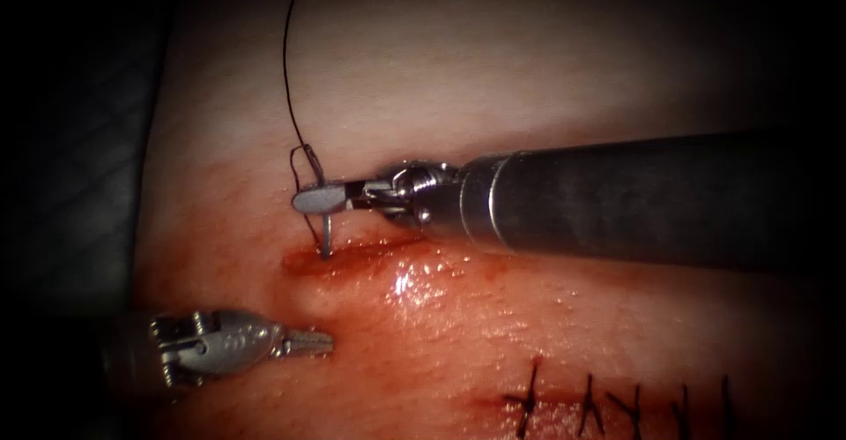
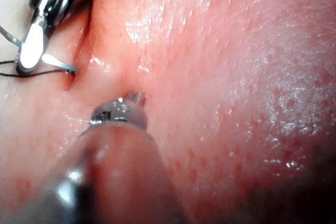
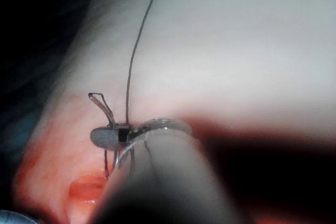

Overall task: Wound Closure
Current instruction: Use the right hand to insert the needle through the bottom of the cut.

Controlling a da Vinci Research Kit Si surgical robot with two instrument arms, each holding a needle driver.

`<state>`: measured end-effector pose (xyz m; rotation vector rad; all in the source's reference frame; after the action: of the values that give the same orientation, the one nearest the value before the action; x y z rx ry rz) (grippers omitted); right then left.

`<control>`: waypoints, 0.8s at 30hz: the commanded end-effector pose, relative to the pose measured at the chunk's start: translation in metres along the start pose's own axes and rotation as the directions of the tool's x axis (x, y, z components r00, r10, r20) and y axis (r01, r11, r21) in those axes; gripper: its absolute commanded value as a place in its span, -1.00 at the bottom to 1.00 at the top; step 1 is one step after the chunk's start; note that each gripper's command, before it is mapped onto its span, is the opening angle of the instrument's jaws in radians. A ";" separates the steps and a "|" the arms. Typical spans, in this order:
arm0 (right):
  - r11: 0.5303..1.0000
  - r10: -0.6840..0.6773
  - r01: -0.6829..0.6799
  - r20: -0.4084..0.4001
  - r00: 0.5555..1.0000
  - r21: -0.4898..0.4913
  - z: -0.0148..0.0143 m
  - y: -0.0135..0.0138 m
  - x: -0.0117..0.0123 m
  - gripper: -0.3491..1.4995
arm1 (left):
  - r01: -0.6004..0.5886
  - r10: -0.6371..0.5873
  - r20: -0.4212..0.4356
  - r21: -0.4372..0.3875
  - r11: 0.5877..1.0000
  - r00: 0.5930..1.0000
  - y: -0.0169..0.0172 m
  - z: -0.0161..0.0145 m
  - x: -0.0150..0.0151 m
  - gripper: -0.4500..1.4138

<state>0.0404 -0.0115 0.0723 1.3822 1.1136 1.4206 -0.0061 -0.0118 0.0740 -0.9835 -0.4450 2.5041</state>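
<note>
My right tool (image 1: 310,199) comes in from the right, its jaws shut on the curved needle (image 1: 324,235) about mid-curve. The needle stands nearly upright, and its point sinks into the tissue (image 1: 493,78) at the far lip of the open cut (image 1: 352,259), near the cut's left end. Black thread (image 1: 286,61) rises from the needle's tail and leaves the picture at the top. My left tool (image 1: 317,343) lies low on the near side of the cut, jaws shut on nothing. The right wrist view shows the same jaws (image 3: 105,137), needle (image 3: 102,103) and thread (image 3: 136,51). The left wrist view shows my left tool's tip (image 2: 135,98) over the tissue, with the needle (image 2: 60,65) beyond it.
Red fluid (image 1: 414,281) glistens on the tissue just right of the open cut. Several black stitches (image 1: 586,405) close a separate cut at the lower right. The right tool's thick shaft (image 1: 634,197) spans the right half above the cut.
</note>
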 end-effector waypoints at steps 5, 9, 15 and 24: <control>0.999 0.043 -0.044 0.021 0.999 0.023 0.0012 0.0005 -0.0020 -1.00 | -0.002 0.002 0.001 -0.001 1.000 1.000 -0.0001 0.0005 -0.0002 -0.80; 0.998 0.062 -0.063 0.033 0.998 0.030 0.0011 0.0003 -0.0031 -1.00 | -0.001 0.001 0.003 0.001 1.000 1.000 -0.0003 0.0002 -0.0002 -0.80; 0.996 0.079 -0.080 0.034 0.996 0.031 0.0008 -0.0003 -0.0041 -1.00 | 0.001 -0.001 0.005 0.002 1.000 1.000 -0.0005 0.0000 0.0000 -0.82; 0.988 0.147 -0.149 0.043 0.988 0.046 0.0009 -0.0003 -0.0062 -1.00 | 0.007 -0.007 0.008 0.004 1.000 1.000 -0.0008 -0.0002 0.0004 -0.86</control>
<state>0.0409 -0.0174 0.0700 1.5495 1.0445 1.4756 -0.0055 -0.0108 0.0734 -0.9671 -0.4438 2.5034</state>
